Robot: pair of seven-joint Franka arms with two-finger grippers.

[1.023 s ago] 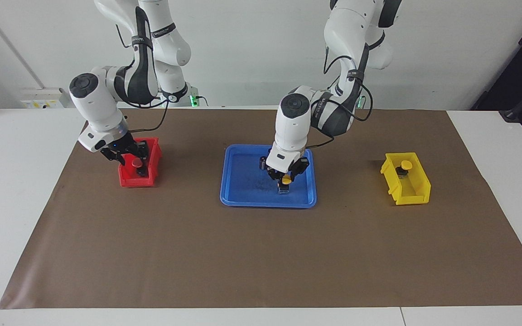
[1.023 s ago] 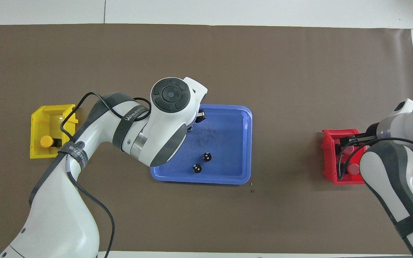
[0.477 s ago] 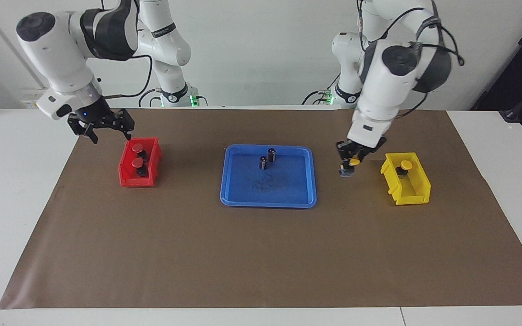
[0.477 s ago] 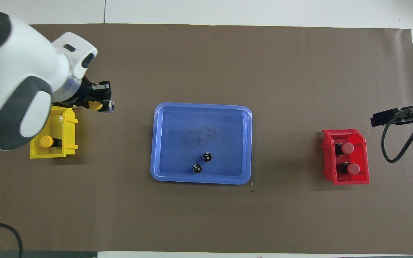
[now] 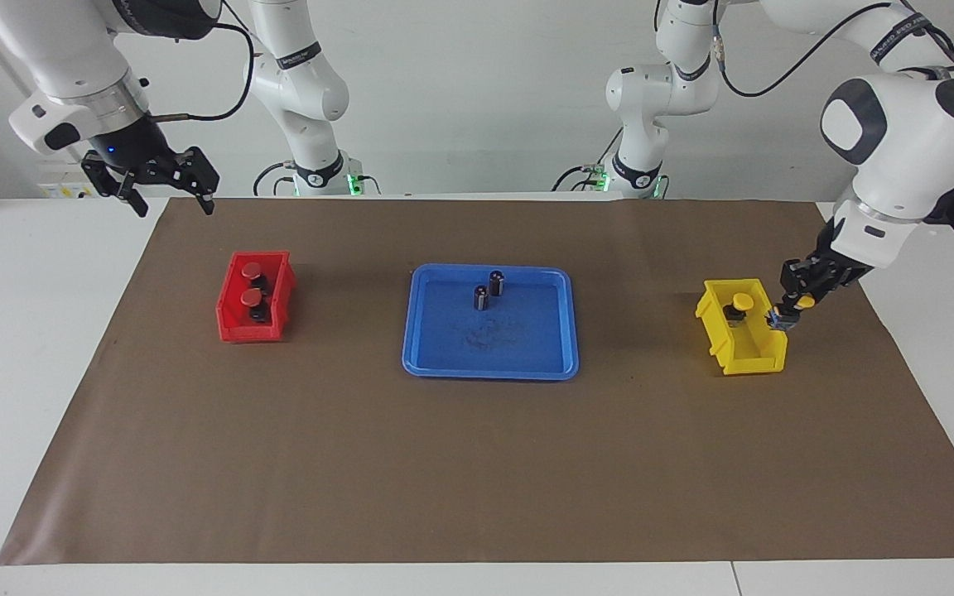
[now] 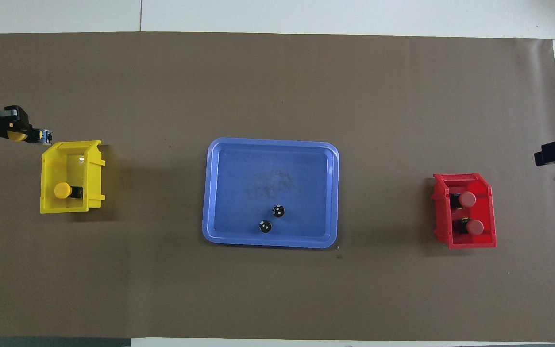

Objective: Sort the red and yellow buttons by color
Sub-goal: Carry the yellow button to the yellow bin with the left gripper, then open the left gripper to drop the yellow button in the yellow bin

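1. Left gripper (image 5: 792,308): clamped on a yellow button (image 5: 802,303); raised at the yellow bin's (image 5: 763,352) edge toward the left arm's end of the table. In the overhead view the held button (image 6: 16,136) shows just off the bin's corner (image 6: 48,149).
2. Second yellow button (image 5: 740,303): lies in the yellow bin, cap visible (image 6: 62,190).
3. Red buttons: two, both in the red bin (image 5: 233,331), one (image 5: 252,270) nearer the robots than the other (image 5: 251,297). Overhead: (image 6: 467,198) and (image 6: 474,226).
4. Right gripper (image 5: 171,194): fingers spread wide, holding nothing; raised over the mat's (image 5: 477,463) edge at the right arm's end, above and clear of the red bin.
5. Blue tray (image 5: 444,364): mid-table, between the bins; holds two dark cylinders (image 5: 496,283) (image 5: 481,297) standing close together in the part nearer the robots.
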